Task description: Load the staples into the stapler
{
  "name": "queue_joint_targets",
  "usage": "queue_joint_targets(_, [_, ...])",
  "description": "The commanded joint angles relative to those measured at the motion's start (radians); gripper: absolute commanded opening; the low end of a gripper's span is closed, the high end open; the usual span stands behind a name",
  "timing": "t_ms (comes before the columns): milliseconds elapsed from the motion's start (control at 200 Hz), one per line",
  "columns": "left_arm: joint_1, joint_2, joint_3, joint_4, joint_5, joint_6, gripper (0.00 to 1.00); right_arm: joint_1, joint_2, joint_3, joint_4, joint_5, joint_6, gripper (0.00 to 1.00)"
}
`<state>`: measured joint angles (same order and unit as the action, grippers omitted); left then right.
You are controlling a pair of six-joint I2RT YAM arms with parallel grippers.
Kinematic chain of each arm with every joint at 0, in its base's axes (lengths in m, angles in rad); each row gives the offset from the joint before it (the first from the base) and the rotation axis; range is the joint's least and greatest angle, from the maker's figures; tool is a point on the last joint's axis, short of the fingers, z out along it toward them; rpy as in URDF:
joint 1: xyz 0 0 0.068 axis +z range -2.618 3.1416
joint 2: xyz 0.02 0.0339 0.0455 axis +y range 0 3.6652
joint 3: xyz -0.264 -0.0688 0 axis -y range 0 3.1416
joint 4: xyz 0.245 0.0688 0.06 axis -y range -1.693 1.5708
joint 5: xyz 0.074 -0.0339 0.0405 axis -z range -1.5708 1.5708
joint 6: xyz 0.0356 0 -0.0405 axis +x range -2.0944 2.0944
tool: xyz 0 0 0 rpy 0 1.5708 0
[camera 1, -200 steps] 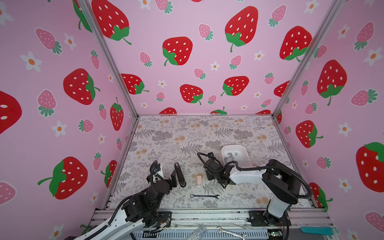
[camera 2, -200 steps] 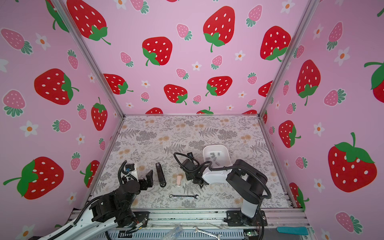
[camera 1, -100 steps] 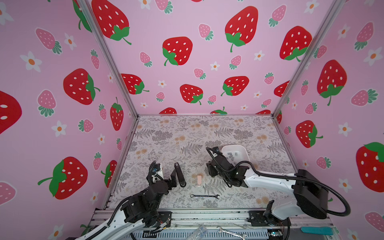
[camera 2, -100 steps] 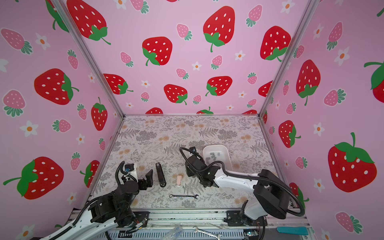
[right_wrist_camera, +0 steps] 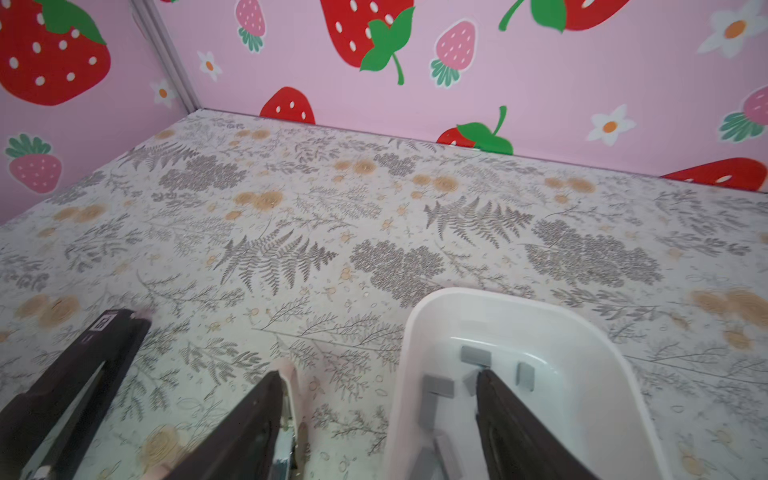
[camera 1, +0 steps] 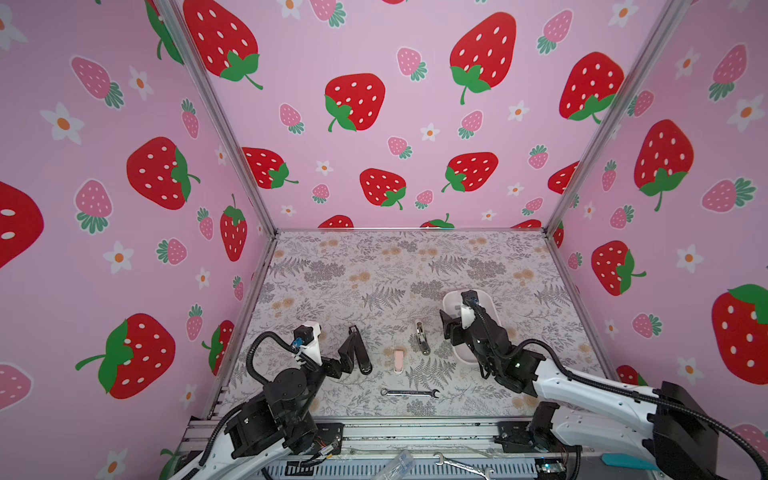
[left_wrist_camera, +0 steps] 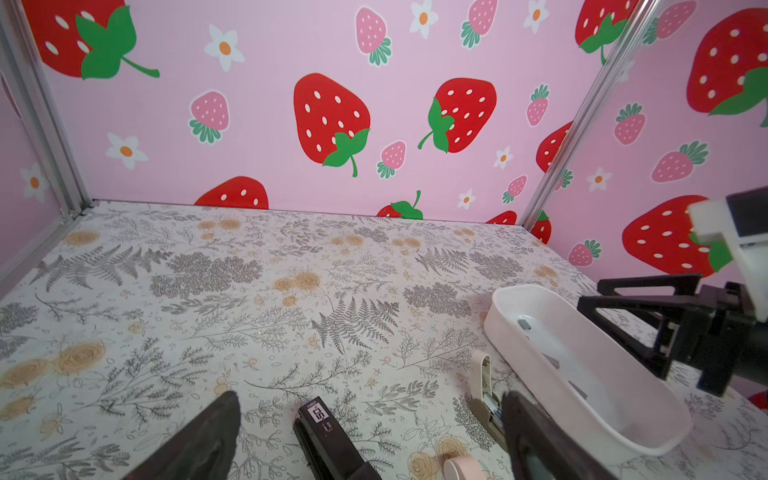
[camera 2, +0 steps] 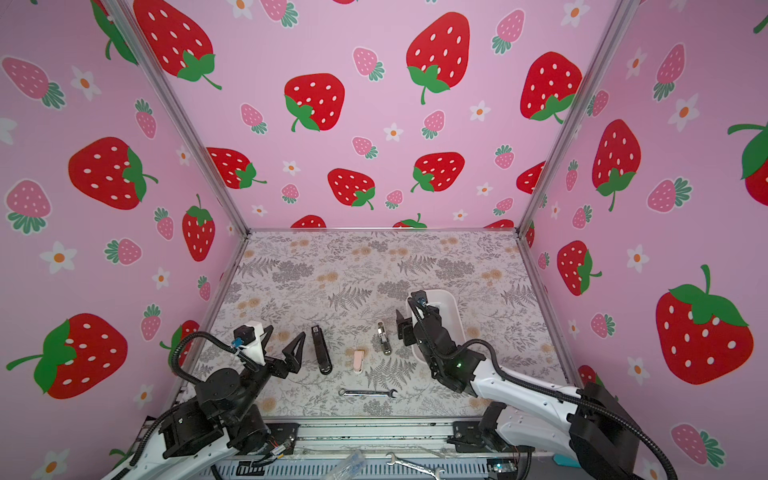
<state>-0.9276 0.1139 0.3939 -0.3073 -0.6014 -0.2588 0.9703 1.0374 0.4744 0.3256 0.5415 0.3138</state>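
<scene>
The stapler point(camera 1: 422, 338) point(camera 2: 384, 338) is a small beige one lying opened on the floral mat, its metal channel showing point(left_wrist_camera: 484, 386). The staples point(right_wrist_camera: 476, 356) point(left_wrist_camera: 524, 324) are several grey strips loose in a white tray point(camera 1: 451, 299) point(camera 2: 455, 309). My right gripper point(camera 1: 453, 332) point(right_wrist_camera: 376, 382) is open and well above the tray's left rim. One of its fingers is over the staples, the other beside the stapler point(right_wrist_camera: 293, 386), and it holds nothing. My left gripper point(camera 1: 332, 338) point(left_wrist_camera: 370, 411) is wide open and empty, high over the mat.
A black stapler point(camera 1: 360, 351) point(left_wrist_camera: 320, 419) lies next to the left gripper. A small pink piece point(camera 1: 398, 360) sits between the two staplers. A silver wrench point(camera 1: 409, 392) lies near the front edge. Pink walls close in three sides.
The right gripper has opened wider and moved right, away from the small stapler to the tray. The stapler now lies uncovered on the mat. The left arm has risen.
</scene>
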Motion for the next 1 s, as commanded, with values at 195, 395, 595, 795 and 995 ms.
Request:
queue_joint_targets(195, [-0.001,0.258,0.236,0.117,-0.027,0.292,0.99,-0.170,-0.045,-0.136,0.123,0.101,-0.101,0.76])
queue_joint_targets(395, [0.025,0.500,0.385,0.230,0.132,0.572,0.99,-0.177,-0.109,-0.236,0.211,0.113,-0.095,0.76])
queue_joint_targets(595, [0.153,0.784,0.653,-0.043,0.316,0.894,0.99,-0.178,-0.202,-0.299,0.255,0.087,-0.103,0.79])
queue_joint_targets(795, [0.282,0.851,0.594,-0.052,0.538,1.119,0.99,-0.177,-0.172,-0.291,0.263,0.071,-0.109,0.79])
queue_joint_targets(995, [0.314,0.961,0.549,-0.134,0.617,1.284,0.90,-0.178,-0.151,-0.281,0.263,0.077,-0.107,0.79])
